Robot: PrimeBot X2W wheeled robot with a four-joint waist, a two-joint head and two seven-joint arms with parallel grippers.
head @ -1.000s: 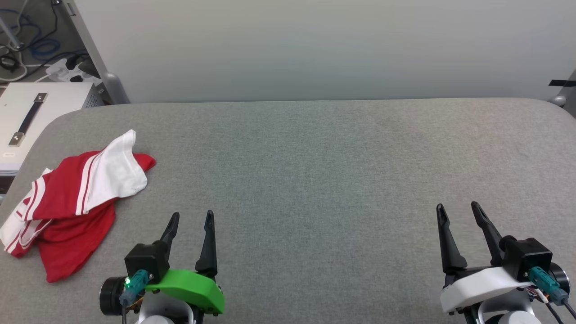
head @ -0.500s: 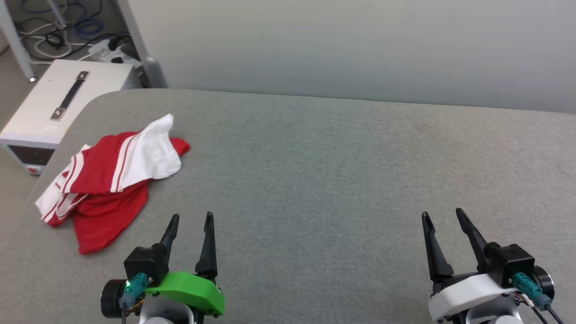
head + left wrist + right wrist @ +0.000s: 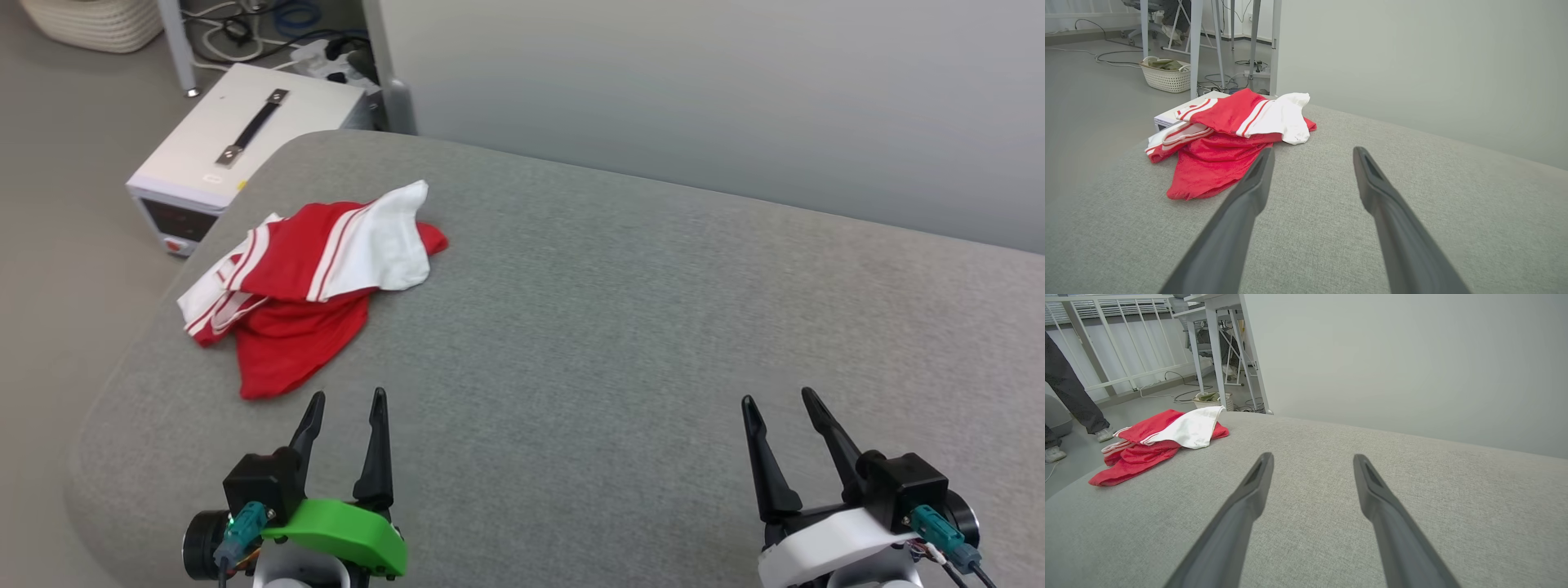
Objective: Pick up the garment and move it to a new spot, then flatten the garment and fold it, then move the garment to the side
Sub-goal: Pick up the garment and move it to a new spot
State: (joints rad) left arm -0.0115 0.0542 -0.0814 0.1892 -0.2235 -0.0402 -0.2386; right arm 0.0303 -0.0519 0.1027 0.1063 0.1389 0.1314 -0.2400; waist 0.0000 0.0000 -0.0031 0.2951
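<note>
Obs: garment point(image 3: 310, 278) is being found crumpled in a heap near the bench's point(image 3: 612, 327) far-left corner, close to the rounded edge. A white sleeve point(image 3: 384, 245) is being carried folded over the red body. Left end effector point(image 3: 348, 396) is being held wide open w/ nothing between the jaws, near the heap's closest red flap but apart from it. Right end effector point(image 3: 777, 397) is likewise being held open and empty, well apart from the garment.

Risks (judged):
- Layers are being overlapped, so a pinch on the heap is likely to take several plies or just the loose sleeve. The rest would then be dragged or bunched, and flattening made harder.
- Heap is being kept close to the bench edge. A sideways push from a finger before closure could send cloth over the edge, toward the white box point(image 3: 245, 139) beside the bench.
- Fingers being driven too low could be snagged in the bench's fabric cover.
- A person's legs point(image 3: 1069, 396) are being seen on the floor beyond that corner in the right wrist view. A wide arm swing there could mean contact.
- Right arm is being left w/ a long cross-reach, so a two-arm pickup may be mistimed.

Writing: no lettering is being shown on the garment as it is lying now, only red/white stripe trim. A small label on the box top is too small to be read. No brand is being made out anywhere.
</note>
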